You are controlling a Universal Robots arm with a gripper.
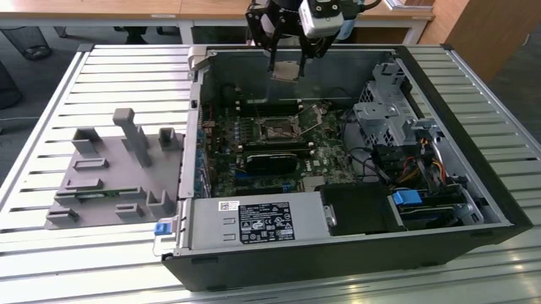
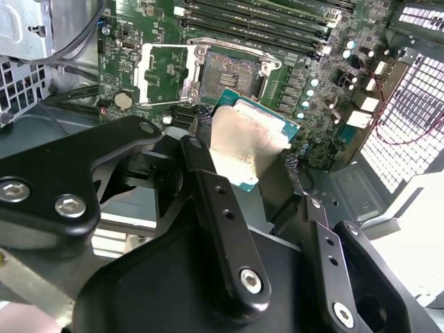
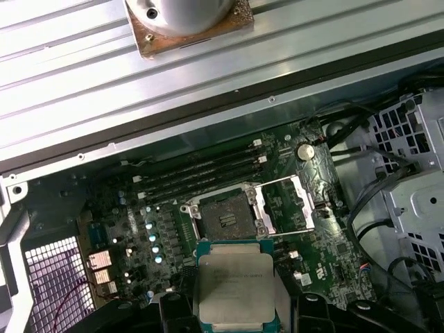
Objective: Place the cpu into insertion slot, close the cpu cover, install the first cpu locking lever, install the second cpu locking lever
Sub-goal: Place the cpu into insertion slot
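the cpu (image 3: 234, 283) hangs level, metal face toward the wrist, pinched by opposite edges between the fingers of the gripper (image 1: 287, 66), a hold that leaves its underside free for seating. it is in the air above the open computer case (image 1: 498, 215), well apart from the insertion slot (image 3: 225, 216) and seemingly short of being over it. the slot lies bare because the cpu cover (image 3: 292, 203) is swung open beside it, so nothing blocks the way down. green motherboard (image 3: 326, 239) surrounds the socket. the case rests on a slatted worktop (image 1: 127, 69) beside a grey holder (image 1: 101, 177).
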